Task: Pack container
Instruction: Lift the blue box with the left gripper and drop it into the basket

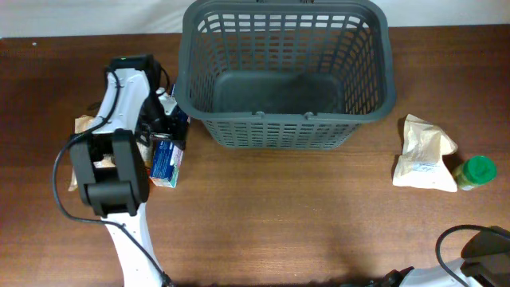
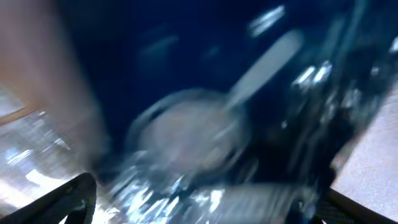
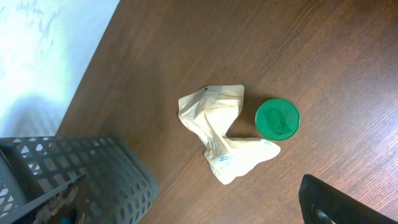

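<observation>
Overhead and right wrist views bright, sharp; left wrist view dark, smeared.

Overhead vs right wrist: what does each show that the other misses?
Only overhead: the left arm bent over a blue-and-white carton, just left of the large dark grey slotted plastic basket, plus that basket's bare floor.
Only right wrist: the top face of the round green-lidded jar seen square-on, with a faint mark on the lid.
Both: the basket, the crumpled beige paper packet next to the jar, and the brown wooden table.
</observation>
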Controlling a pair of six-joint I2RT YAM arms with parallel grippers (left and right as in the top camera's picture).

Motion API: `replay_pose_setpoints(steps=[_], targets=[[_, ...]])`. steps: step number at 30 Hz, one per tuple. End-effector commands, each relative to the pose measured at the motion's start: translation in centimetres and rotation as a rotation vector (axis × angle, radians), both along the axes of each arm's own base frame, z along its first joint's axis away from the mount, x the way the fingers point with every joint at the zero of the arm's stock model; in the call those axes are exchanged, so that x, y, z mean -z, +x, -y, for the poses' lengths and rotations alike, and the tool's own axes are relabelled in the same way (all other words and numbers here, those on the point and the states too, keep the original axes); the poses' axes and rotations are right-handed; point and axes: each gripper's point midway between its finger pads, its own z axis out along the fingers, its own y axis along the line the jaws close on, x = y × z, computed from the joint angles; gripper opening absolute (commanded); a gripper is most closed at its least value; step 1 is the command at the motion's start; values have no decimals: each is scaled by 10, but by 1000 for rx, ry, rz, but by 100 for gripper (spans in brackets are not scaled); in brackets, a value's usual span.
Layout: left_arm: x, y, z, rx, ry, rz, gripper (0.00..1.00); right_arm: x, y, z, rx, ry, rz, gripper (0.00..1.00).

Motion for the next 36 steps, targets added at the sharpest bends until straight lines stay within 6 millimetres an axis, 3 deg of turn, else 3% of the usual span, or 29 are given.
replay_pose_setpoints(steps=[1, 4, 5, 6, 9, 13, 16, 19, 21, 23, 24, 28, 30, 31, 32, 33, 34, 36], targets=[[15, -2, 15, 50, -17, -32, 81, 1, -1, 3, 6, -4, -6, 99], [22, -2, 16, 53, -6, -45, 46, 1, -1, 3, 6, -4, -6, 99], [22, -2, 16, 50, -5, -43, 18, 1, -1, 3, 6, -4, -6, 99], [22, -2, 15, 36, -3, -42, 3, 1, -1, 3, 6, -4, -6, 99], [16, 4, 8, -29, 9, -29, 2, 1, -1, 3, 6, -4, -6, 99], [-19, 26, -4, -90, 6, 43, 2, 1, -1, 3, 6, -4, -6, 99], [-64, 49, -13, -108, 6, 147, 2, 1, -1, 3, 6, -4, -6, 99], [-122, 70, -22, -126, 8, 305, 2, 1, -1, 3, 6, -4, -6, 99], [-195, 91, -26, -132, 12, 547, 2, 1, -1, 3, 6, -4, -6, 99], [-251, 94, -19, -77, 19, 727, 2, 1, -1, 3, 6, -4, -6, 99], [-289, 91, -13, -19, 34, 851, 2, 1, -1, 3, 6, -4, -6, 99], [-361, 75, 12, 105, 35, 1080, 2, 1, -1, 3, 6, -4, -5, 99], [-394, 62, 36, 244, 40, 1185, 2, 1, -1, 3, 6, -4, -5, 99], [-413, 52, 58, 362, 43, 1249, 2, 1, -1, 3, 6, -4, -6, 99], [-421, 48, 71, 434, 44, 1280, 2, 1, -1, 3, 6, -4, -6, 99], [-432, 40, 99, 584, 46, 1321, 2, 1, -1, 3, 6, -4, -6, 99], [-434, 36, 113, 664, 48, 1335, 2, 1, -1, 3, 6, -4, -6, 99], [-430, 26, 162, 928, 47, 1343, 2, 1, -1, 3, 6, -4, -6, 99]])
